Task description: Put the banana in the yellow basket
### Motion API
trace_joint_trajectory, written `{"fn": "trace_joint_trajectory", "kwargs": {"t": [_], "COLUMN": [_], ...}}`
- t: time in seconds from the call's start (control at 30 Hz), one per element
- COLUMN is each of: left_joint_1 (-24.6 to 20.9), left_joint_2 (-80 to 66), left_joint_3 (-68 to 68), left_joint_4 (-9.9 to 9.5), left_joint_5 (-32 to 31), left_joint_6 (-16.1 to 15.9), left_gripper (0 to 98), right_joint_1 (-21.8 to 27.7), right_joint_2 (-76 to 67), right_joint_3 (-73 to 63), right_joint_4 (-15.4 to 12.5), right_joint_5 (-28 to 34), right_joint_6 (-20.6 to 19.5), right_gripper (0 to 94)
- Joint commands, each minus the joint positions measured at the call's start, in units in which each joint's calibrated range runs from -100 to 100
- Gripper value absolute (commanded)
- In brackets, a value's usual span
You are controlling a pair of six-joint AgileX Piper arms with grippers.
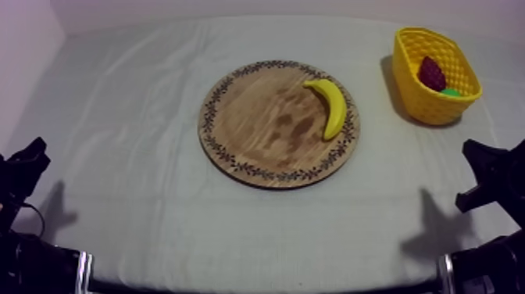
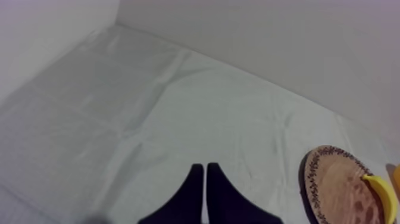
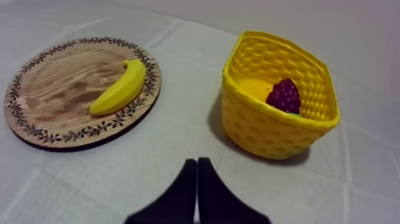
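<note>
While parked at the near corners, see left gripper [image 2: 205, 171] and right gripper [image 3: 197, 165] pressed together on nothing. Find the banana [image 1: 334, 108] on the board's [image 1: 258, 125] right side, toward the far-right basket [image 1: 426, 105]: likely right-arm work.

Staged robot test bench, more lab than home

A table [image 1: 156, 195] under a grey-white cloth runs out ahead of the left gripper [image 2: 205, 168] to a plain pale wall [image 2: 268, 42], which closes it in on two sides. Ahead of the right gripper [image 3: 197, 162] the props are playthings. To its front left lies a round wooden board [image 3: 53, 95] bearing a toy banana [image 3: 119, 88], and to its front right stands a yellow basket [image 3: 268, 128] with a bunch of grapes [image 3: 284, 95] inside.
</note>
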Motion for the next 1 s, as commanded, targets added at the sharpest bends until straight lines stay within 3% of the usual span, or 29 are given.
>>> {"fn": "trace_joint_trajectory", "kwargs": {"t": [0.0,0.63,0.97], "left_joint_1": [0.0,0.0,0.0], "left_joint_2": [0.0,0.0,0.0], "left_joint_3": [0.0,0.0,0.0], "left_joint_4": [0.0,0.0,0.0], "left_joint_5": [0.0,0.0,0.0], "left_joint_6": [0.0,0.0,0.0], "left_gripper": [0.1,0.1,0.1], "right_joint_1": [0.0,0.0,-0.4], "right_joint_2": [0.0,0.0,4.8], "right_joint_3": [0.0,0.0,-8.3], "right_joint_4": [0.0,-0.1,1.4], "right_joint_5": [0.0,0.4,4.4], "right_joint_6": [0.0,-1.9,-6.8], "right_gripper": [0.3,0.4,0.5]}}
